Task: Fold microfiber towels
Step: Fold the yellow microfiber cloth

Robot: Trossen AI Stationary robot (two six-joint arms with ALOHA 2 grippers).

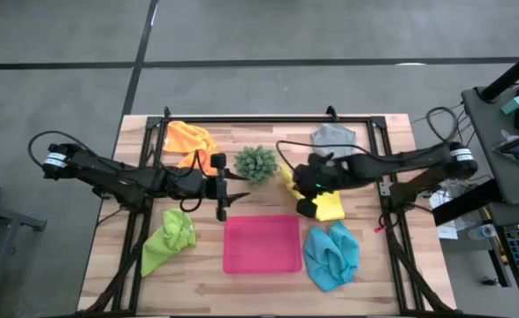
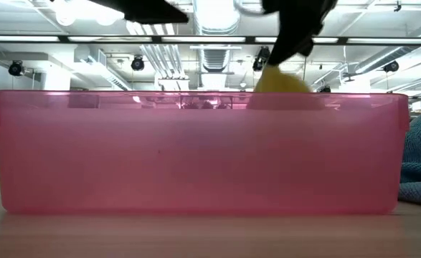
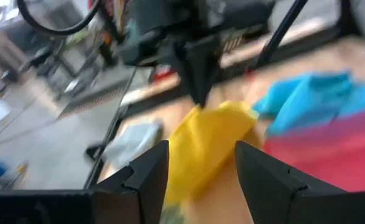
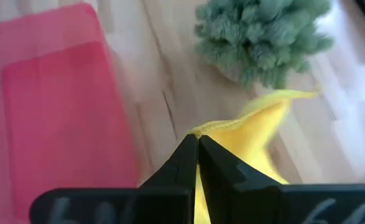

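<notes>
Yellow towel (image 1: 328, 205) lifted off the surface (image 1: 378, 274) by one edge, draped with its long axis running from the pinched top edge near the plant (image 1: 256, 162) down toward the near side, lower end resting by the light blue towel (image 1: 332, 256). Seen in the right wrist view as a broad yellow fold spreading below and to the right of the fingertips.

Right pincer (image 1: 296, 184) clamped together on the yellow towel's hemmed edge, arm stretched in from the right edge, wrist to the right of the plant, raised above the surface. In the low view, only a yellow bulge (image 2: 282, 81) visible over the tray's (image 2: 196, 154) far wall.

Left pincer (image 1: 221, 187) held with fingers apart, nothing between them, arm reaching in from the left side, pointing across toward the hanging yellow cloth (image 3: 204, 146), just left of the plant.

Orange towel (image 1: 190, 140) crumpled at the far left, grey towel (image 1: 333, 139) at the far right, lime green towel (image 1: 168, 238) bunched at the near left beside the tray.

No readable writing or labels.
</notes>
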